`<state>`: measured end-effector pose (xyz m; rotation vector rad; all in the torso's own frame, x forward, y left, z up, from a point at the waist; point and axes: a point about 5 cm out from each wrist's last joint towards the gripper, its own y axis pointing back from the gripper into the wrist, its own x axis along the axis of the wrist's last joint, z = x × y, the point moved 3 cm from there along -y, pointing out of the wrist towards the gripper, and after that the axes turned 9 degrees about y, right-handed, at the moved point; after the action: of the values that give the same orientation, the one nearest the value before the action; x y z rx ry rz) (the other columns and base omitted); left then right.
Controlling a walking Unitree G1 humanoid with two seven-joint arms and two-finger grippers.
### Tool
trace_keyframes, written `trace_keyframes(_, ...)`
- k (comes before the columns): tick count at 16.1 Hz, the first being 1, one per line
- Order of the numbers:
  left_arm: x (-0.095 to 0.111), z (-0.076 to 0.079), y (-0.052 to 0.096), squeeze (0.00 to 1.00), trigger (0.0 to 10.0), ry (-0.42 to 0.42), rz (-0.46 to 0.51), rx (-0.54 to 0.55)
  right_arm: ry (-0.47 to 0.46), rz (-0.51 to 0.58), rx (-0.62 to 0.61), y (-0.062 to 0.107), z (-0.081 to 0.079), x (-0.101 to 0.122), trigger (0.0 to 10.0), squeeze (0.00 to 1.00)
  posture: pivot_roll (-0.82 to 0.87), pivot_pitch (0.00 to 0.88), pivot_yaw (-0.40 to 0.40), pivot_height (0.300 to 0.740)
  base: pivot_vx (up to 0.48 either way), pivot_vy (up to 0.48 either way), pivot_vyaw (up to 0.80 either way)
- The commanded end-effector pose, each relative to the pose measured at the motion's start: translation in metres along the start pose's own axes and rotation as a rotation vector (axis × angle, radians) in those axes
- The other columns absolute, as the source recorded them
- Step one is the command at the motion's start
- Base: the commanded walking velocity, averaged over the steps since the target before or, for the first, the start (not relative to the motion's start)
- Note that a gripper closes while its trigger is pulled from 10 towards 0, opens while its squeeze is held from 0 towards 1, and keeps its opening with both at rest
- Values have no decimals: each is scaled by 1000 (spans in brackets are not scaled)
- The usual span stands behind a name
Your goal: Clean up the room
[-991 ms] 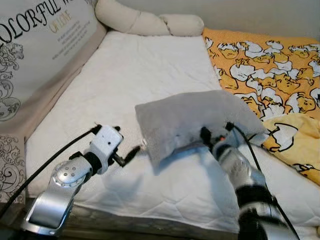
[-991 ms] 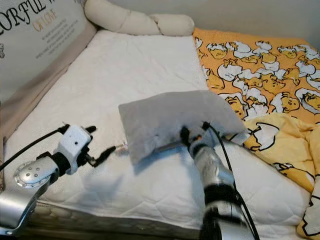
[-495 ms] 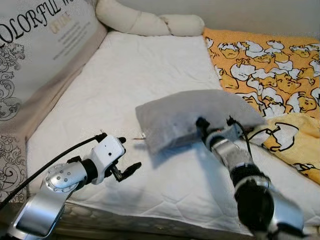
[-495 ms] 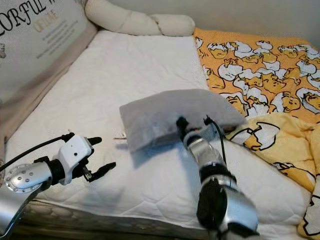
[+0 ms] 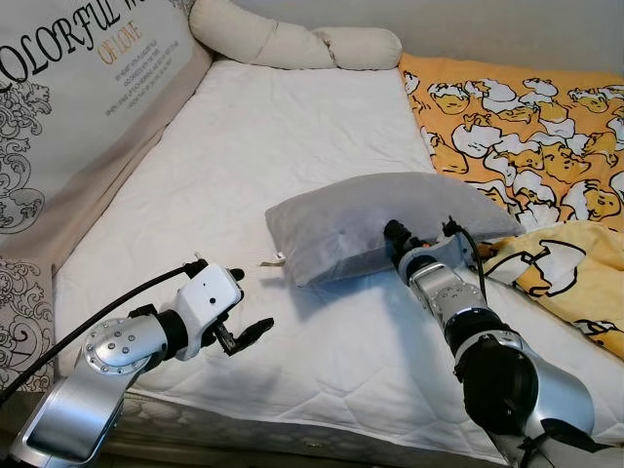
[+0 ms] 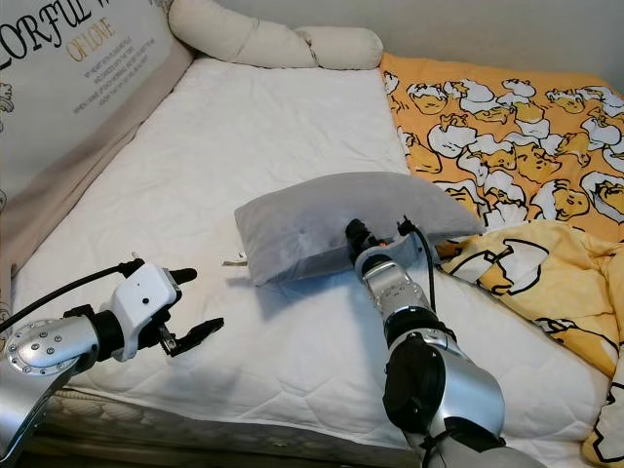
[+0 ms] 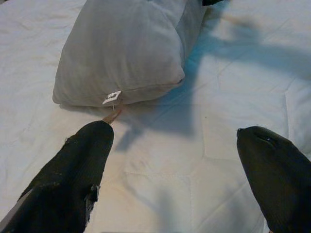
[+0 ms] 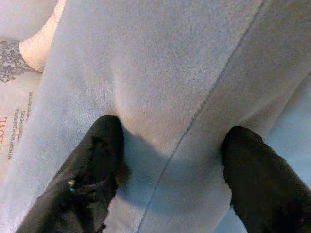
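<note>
Lying on white mattress (image 5: 292, 146), grey pillow (image 5: 370, 219); right hand (image 8: 170, 179) spread against it; left hand (image 7: 180, 170) released, nearby.

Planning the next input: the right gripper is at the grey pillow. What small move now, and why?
Probably close the right gripper: its fingers are spread against the grey pillow, pressing the fabric but not pinching it. The pillow lies on the white mattress, and the left gripper is open, short of it.

I am in a home bedroom: under my pincers spreads a white quilted mattress (image 5: 292, 175), beyond them a long cream bolster (image 5: 292, 41), off to my right an orange cartoon-print blanket (image 5: 526, 127), left a lettered padded side panel (image 5: 68, 107).
</note>
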<state>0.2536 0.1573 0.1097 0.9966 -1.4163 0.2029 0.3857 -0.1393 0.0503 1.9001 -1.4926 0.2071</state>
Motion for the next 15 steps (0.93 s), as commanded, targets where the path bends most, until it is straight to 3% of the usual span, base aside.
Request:
trace_keyframes(1, 3, -2, 1, 0, 10000, -6, 2, 6, -15, 9, -11, -1, -1, 4, 0, 0, 84, 0, -32, 740, 0, 0, 0)
trace_keyframes(9, 1, -6, 1, 0, 10000, -2, -3, 19, 9, -11, -82, 0, 10, 3, 0, 0, 82, 0, -34, 740, 0, 0, 0)
trace_keyframes(15, -3, -10, 2, 0, 10000, 8, -6, 46, 16, -4, -81, 0, 7, 6, 0, 0, 81, 0, -34, 740, 0, 0, 0)
